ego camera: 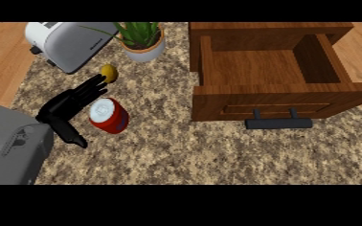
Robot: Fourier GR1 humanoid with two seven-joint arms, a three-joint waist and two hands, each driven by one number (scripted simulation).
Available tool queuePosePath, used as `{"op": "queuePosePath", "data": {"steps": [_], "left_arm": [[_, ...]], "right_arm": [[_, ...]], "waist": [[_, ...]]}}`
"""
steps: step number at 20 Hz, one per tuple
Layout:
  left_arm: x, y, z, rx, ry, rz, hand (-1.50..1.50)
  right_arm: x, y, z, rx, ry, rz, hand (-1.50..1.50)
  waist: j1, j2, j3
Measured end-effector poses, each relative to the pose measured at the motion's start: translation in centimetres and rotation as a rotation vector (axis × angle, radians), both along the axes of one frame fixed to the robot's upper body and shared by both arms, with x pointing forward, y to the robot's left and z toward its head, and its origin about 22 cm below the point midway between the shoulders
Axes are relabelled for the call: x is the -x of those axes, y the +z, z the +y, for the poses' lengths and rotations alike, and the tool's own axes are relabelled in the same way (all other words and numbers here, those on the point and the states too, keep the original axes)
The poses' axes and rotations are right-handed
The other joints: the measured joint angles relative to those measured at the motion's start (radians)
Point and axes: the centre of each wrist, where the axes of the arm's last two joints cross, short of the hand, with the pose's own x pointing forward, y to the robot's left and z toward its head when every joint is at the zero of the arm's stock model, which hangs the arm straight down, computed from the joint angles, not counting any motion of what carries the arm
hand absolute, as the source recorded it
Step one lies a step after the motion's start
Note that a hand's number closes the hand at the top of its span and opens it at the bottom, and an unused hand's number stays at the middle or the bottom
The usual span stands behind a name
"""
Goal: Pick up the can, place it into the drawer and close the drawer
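Left hand [65, 107] is hovering just left of the can [108, 115], its fingers [90, 88] stretching wide and straight, holding nothing. The can is resting on the tabletop [176, 143] between fingers and thumb, well apart from the open drawer [262, 103]. A lemon [108, 73] is sitting near the fingertips.

The speckled brown stone-look counter top [212, 153] looks rough and matt, while the open rectangular brown drawer [251, 67] shows smooth, grained wood and carries a dull dark bar handle [278, 123] that looks like metal. The red cylindrical can [109, 117] has a slight gloss, the boxy silver toaster [67, 40] looks like brushed metal, the round white plant pot [143, 53] like smooth ceramic, and the black left hand [60, 109] like matt plastic.
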Motion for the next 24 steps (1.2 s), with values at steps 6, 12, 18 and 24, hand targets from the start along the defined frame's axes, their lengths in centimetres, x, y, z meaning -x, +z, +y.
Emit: {"op": "queuePosePath", "data": {"steps": [6,12,18,24], "left_arm": [[0.6,-2.2,0.3,-0.045,0.028,0.042,-1.50],[1.1,-3.8,-0.1,-0.052,0.038,0.078,-1.50],[1.3,-5.0,-1.3,-0.044,0.035,0.103,-1.50],[0.7,-5.2,-2.6,0.005,0.036,0.133,1.50]], "right_arm": [[-0.2,-0.1,0.1,0.000,-0.002,-0.001,-1.50],[0.5,0.1,0.1,-0.004,0.009,-0.006,-1.50],[0.6,0.6,0.1,-0.002,0.013,-0.004,-1.50],[1.1,0.6,0.0,-0.009,0.016,0.000,-1.50]], "waist": [[-0.003,0.002,0.000],[-0.011,0.004,-0.001],[-0.013,0.005,-0.001],[-0.013,0.005,-0.001]]}}
